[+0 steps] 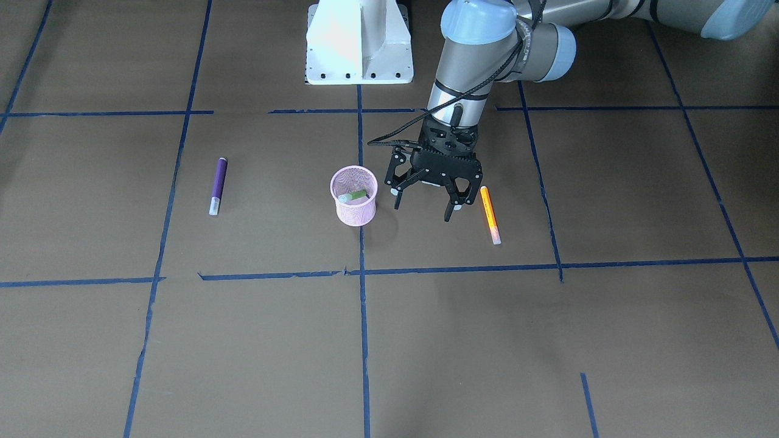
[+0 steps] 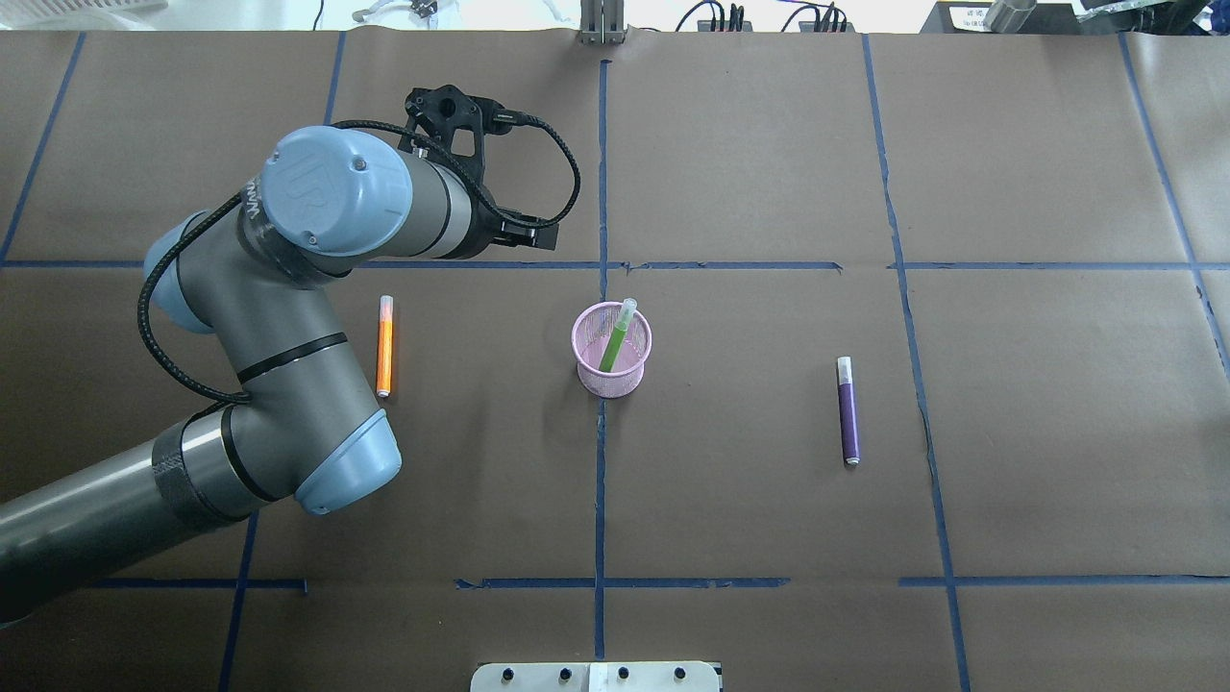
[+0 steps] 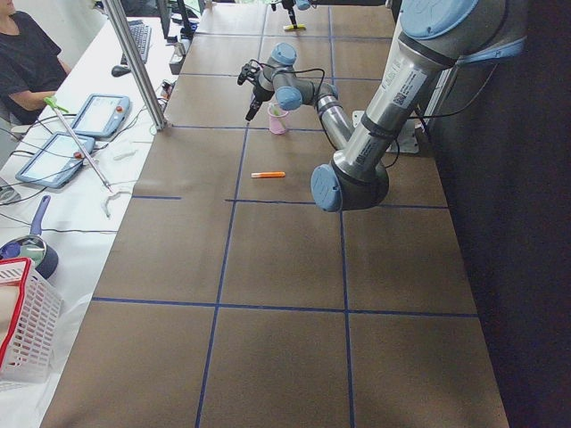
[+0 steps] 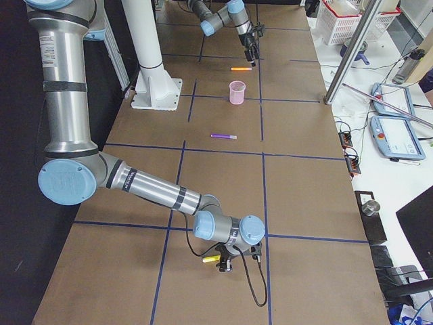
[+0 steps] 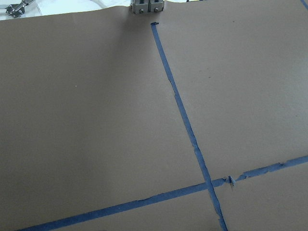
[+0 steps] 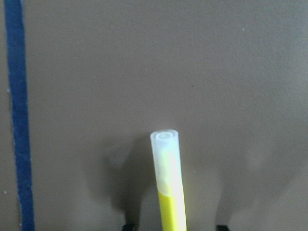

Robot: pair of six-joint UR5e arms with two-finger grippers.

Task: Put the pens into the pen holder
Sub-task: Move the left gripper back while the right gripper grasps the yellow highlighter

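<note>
Brown taped worktop (image 1: 274, 340) bears the small pink wire-mesh pen holder (image 1: 356, 214) with the slim green pen (image 1: 353, 196) already inside, while the orange pen (image 1: 489, 214), just beside the wide-open, empty left gripper (image 1: 424, 204), and the purple pen (image 1: 218, 185) at frame left await collecting.

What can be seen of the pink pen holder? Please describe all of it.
The pink pen holder is a small round cup of wire mesh, slightly tapered toward its base. It stands upright on the brown table, on a blue tape line. A green pen leans inside it, its pale cap above the rim. Nothing else touches it.
</note>
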